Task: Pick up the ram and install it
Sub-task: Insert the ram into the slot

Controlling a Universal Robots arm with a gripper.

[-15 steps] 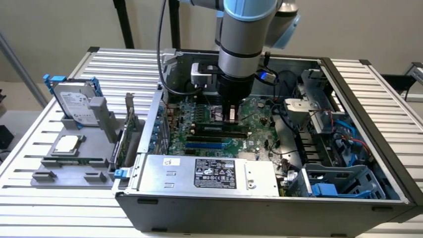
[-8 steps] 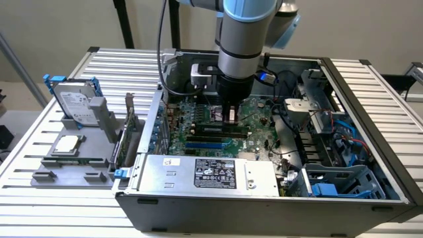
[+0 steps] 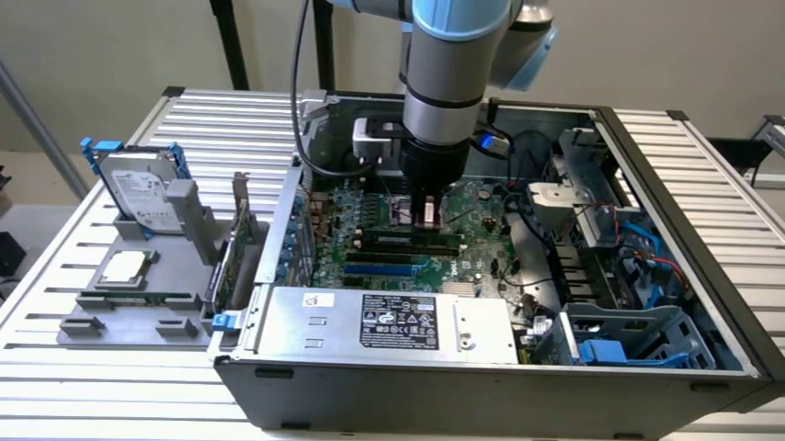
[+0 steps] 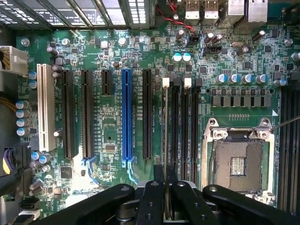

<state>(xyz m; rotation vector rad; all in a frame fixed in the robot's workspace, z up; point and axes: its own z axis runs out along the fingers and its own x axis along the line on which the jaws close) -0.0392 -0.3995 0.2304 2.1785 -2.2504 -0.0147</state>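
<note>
Arm: I see my robot arm (image 3: 442, 92) reaching straight down into the open computer case (image 3: 687, 239).
Gripper: My gripper (image 4: 166, 197) pinches the ram (image 4: 165, 140) between its black fingers (image 4: 151, 199). The fingers are pressed together on the thin stick.
Ram: From the wrist camera I see the ram edge-on, a thin line. It runs along the first memory slot (image 4: 165, 89), the one with a white clip at its far end. In the exterior view it sits under the gripper, over the middle of the motherboard (image 3: 368, 216).
How far in: I cannot tell if the ram touches the slot or hangs just above it.
Nearby: The blue slot (image 4: 126, 117) and the long black slots lie to one side. The empty processor socket (image 4: 239, 164) lies to the other.
On the table: A hard drive (image 3: 135, 188) in a blue frame stands in a gray holder (image 3: 129, 312) on the exterior view's left, well apart from the case.
What could go wrong: I think the ram could miss the slot if it tilts in my fingers. Then pushing could bend the stick or hurt the slot.
Another worry: If the notch faces the wrong way, it will not go in. Pushing hard could crack the board.
Clips: If a clip is not open, I think the ram may sit crooked.
</note>
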